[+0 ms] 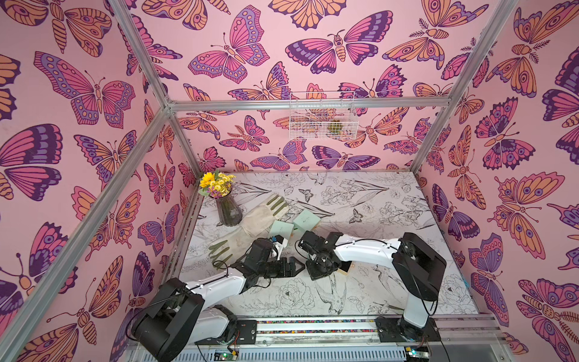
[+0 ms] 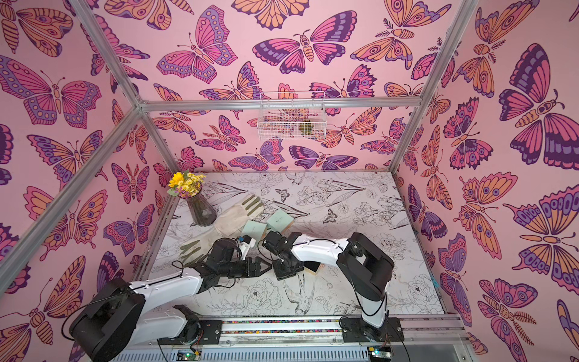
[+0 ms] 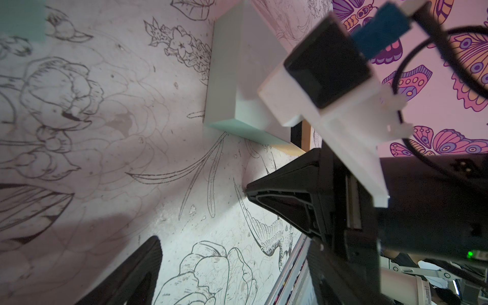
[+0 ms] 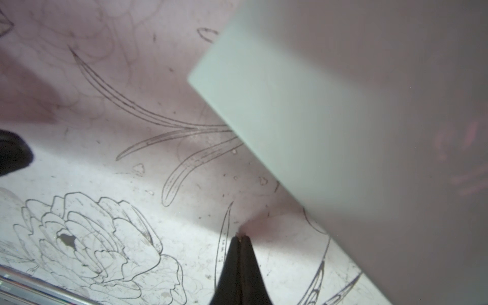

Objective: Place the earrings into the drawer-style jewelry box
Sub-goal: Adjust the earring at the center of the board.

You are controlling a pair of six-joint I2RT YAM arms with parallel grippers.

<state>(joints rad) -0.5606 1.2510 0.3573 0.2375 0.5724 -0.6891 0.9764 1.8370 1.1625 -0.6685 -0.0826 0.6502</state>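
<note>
– Right end effector (image 4: 240, 239), as reported: jaws pressed together, tips down on the bench (image 4: 105, 163), just beside the mint-green jewelry box (image 4: 277, 118).

– Does it hold an earring?

– That cannot be told. A pale speck (image 4: 238, 234) sits at the tips in the right wrist view, too small to name. No earrings can be made out in any other view.

– And the left end effector (image 3: 200, 214)?

– Its jaws are wide and hold nothing. It hangs low over the bench, near the same box, facing the right arm.

– Condition of the box?

– Its drawer (image 3: 297, 134) stands pulled out a little, with a wood edge and a dark inside showing in the left wrist view. In both top views the right arm covers most of the box. Any contents are hidden.

– Progress, in the inspector's judgement?

– Early. The drawer is open and a pick-up appears to be in hand, but nothing is confirmed inside. Remaining steps: lift, carry over the drawer, release, and do the same for any further earring.
</note>
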